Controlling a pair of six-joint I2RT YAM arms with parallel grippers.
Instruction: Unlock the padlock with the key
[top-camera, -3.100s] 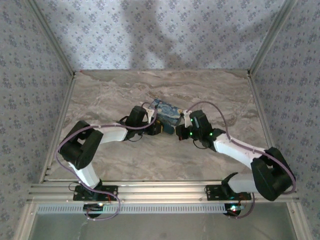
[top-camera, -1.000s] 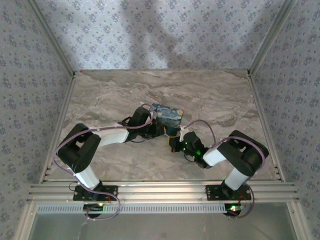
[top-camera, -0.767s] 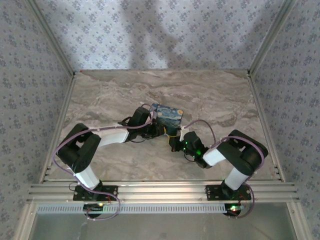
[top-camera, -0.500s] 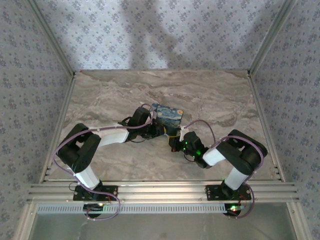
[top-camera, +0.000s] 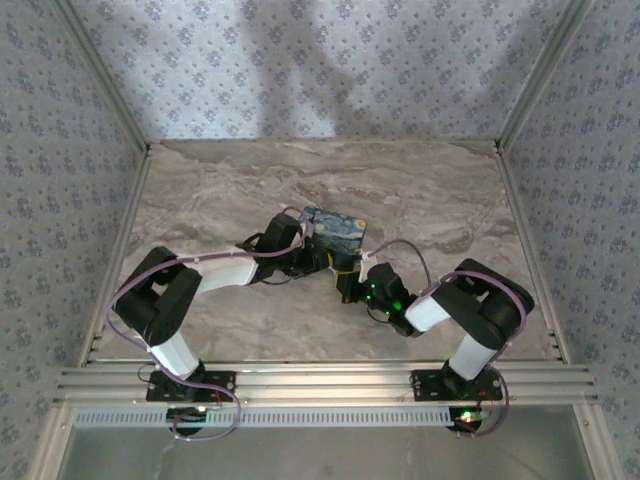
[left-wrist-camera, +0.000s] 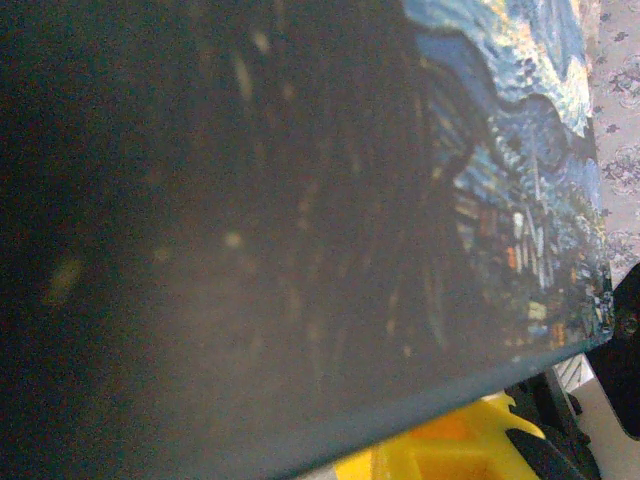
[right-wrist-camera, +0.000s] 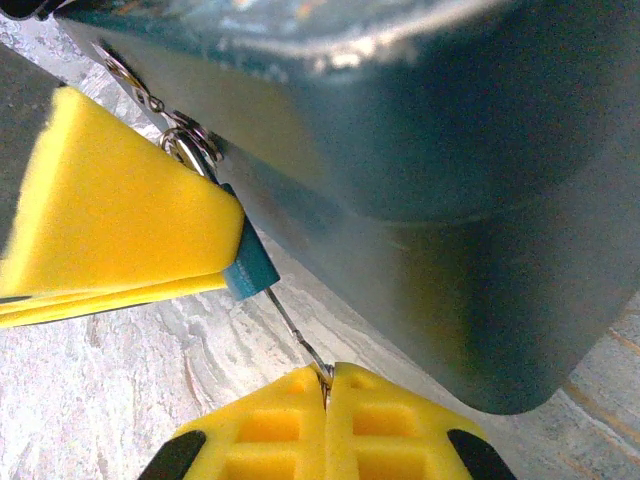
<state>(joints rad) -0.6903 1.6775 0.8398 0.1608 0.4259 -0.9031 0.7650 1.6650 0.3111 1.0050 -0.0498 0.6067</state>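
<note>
Top view high, distant; wrist views close, sharing box (top-camera: 338, 226).

No writing, number, label, brand mark or sign can be read in any view. The box (top-camera: 337, 227) carries only a painted blue-and-yellow swirl picture. The walls (top-camera: 330, 60) carry only a small repeating flower pattern.
</note>
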